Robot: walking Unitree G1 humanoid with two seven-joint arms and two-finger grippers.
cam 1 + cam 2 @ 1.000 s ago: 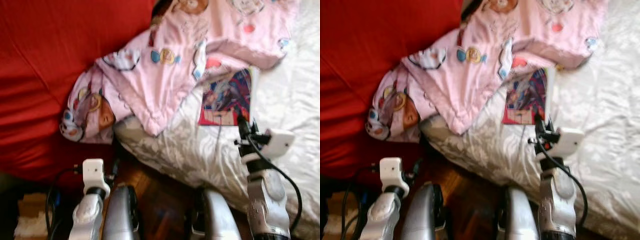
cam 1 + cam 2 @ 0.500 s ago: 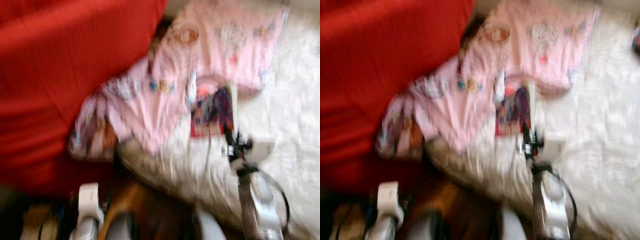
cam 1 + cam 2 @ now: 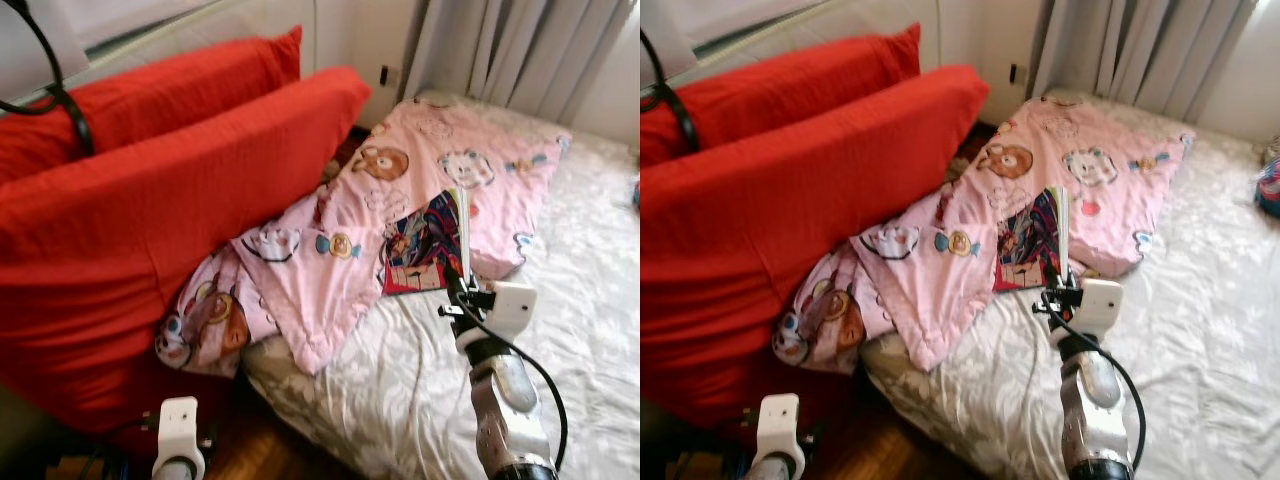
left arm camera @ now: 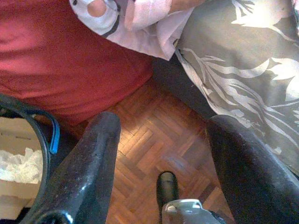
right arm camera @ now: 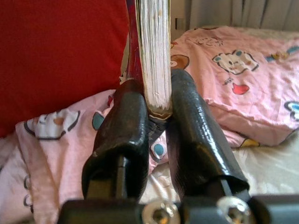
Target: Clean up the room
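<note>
Lifted off bed: colourful comic book (image 3: 428,245), right gripper (image 5: 158,123) jaws clamping page edge

Red cushions (image 3: 170,200) leaned by a white-sheeted bed (image 3: 590,300); grey curtains (image 3: 520,50) hung behind; parquet floor (image 4: 149,154) lay below.

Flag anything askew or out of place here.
The pink blanket lies rumpled, spilling off the bed against the red cushions. The right gripper holds a book lifted on edge.
</note>
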